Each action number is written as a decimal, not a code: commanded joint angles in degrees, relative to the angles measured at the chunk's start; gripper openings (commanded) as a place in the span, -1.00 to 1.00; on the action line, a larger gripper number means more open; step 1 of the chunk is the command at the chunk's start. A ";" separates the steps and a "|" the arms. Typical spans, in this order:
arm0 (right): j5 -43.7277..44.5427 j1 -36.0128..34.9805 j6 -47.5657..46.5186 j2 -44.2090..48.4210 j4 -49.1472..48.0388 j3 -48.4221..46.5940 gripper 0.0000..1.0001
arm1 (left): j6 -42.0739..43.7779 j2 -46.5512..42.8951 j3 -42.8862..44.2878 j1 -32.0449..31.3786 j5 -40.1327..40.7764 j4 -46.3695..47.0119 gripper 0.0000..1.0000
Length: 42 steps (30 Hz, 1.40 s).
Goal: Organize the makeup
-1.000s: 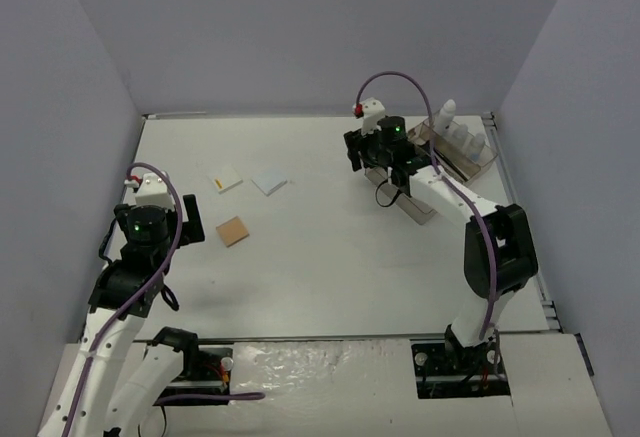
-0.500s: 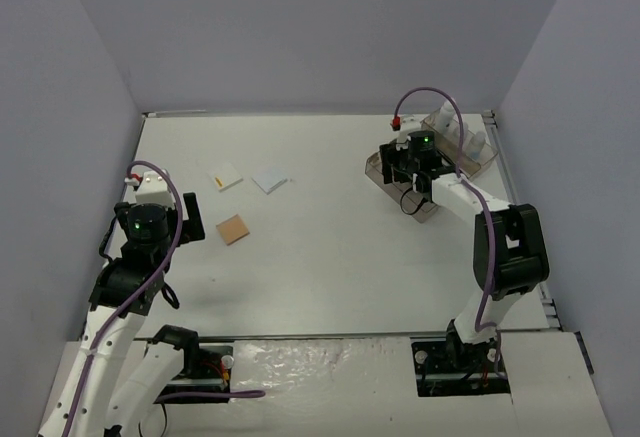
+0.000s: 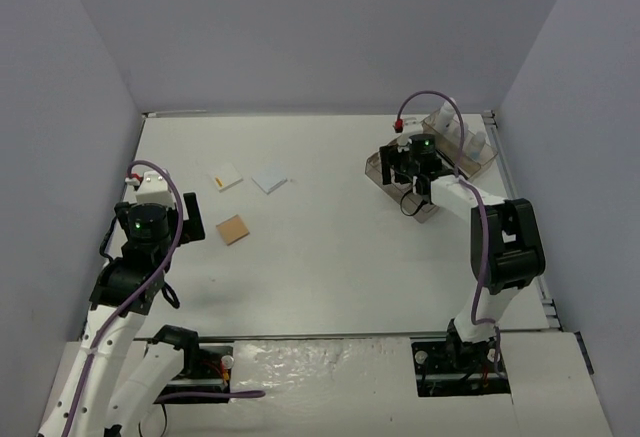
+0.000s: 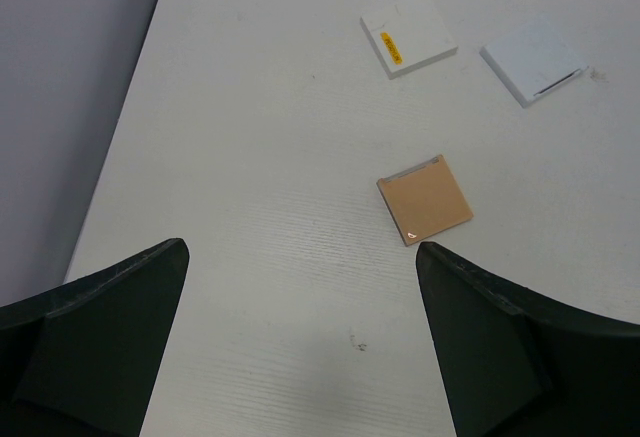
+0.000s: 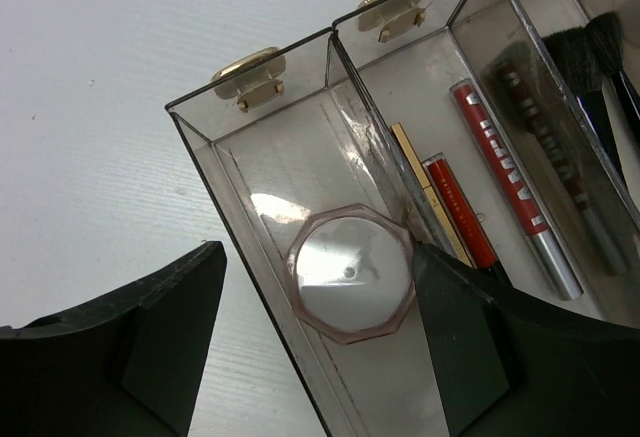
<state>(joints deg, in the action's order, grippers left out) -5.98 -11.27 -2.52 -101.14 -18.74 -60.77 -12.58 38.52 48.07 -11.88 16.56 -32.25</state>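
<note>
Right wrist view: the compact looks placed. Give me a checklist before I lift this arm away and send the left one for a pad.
1. Pink compact lies flat in the end compartment of the tray: ok.
2. Right tool open, nothing held: ok.
3. Its fingers clear of the tray walls: cannot tell.
4. Left tool open and empty: ok.
5. Tan pad lies alone on the table, apart from the white pad and pale-blue pad: ok.
6. Everything sorted into the tray: not ok, three pads lie outside.
</note>
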 commanded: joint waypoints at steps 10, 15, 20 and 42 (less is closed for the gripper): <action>-4.05 -12.56 -1.79 7.39 -3.80 -0.21 0.72 | 0.25 1.03 0.88 0.37 1.09 3.14 0.94; -5.02 -21.75 0.87 5.64 -6.46 -1.61 0.97 | -0.70 1.52 0.72 0.37 1.02 2.92 0.94; -2.89 -26.55 4.05 5.29 -9.14 -0.50 1.00 | -8.78 5.90 1.96 0.27 -1.67 0.61 0.94; 17.10 -25.29 8.40 45.73 -4.33 24.31 1.00 | -38.36 49.04 9.33 -11.68 7.79 5.79 0.94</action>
<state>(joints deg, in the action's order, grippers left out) 8.08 -37.51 6.25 -58.95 -21.61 -38.73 -45.95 83.67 51.80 -23.57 21.06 -29.37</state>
